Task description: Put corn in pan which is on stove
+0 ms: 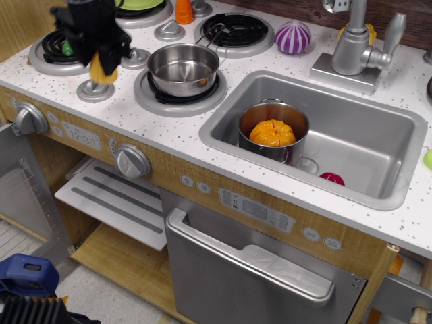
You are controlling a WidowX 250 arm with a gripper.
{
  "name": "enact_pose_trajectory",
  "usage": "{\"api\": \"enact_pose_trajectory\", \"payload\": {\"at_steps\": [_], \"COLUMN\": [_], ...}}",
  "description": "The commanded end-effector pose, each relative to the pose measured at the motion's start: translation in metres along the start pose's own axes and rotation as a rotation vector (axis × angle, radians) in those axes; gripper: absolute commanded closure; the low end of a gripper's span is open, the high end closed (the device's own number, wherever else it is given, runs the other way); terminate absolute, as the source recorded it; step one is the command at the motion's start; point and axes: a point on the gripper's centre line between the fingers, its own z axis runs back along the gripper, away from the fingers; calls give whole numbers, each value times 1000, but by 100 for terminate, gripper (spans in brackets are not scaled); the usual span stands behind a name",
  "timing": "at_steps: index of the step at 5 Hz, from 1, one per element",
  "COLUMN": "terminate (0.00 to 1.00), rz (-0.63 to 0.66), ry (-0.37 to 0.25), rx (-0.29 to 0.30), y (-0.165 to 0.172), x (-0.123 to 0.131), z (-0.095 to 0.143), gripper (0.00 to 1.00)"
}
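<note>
While the corn hangs clear of the white speckled stove, pinched in the closed black gripper with only its blurred yellow lower end showing, it sits above the silver knob left of the pan. That shiny shallow pan rests empty on the front burner ring, its wire handle reaching back. Open speckled counter runs from there to the grey sink, where a steel pot holds an orange pumpkin toy.
</note>
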Motion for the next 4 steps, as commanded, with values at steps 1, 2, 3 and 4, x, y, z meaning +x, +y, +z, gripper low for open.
{"api": "enact_pose_trajectory", "payload": {"at_steps": [1,2,3,4], "terminate": [0,0,0,0], "rz": [-16,-15,-19,-19], "ry": [-122,-147,-154,-156], "rx": [26,10,-10,-44], "y": [-6,-23,-37,-44], "x": [41,55,60,57], "z": [29,29,25,13], "gripper": [100,100,100,100]}}
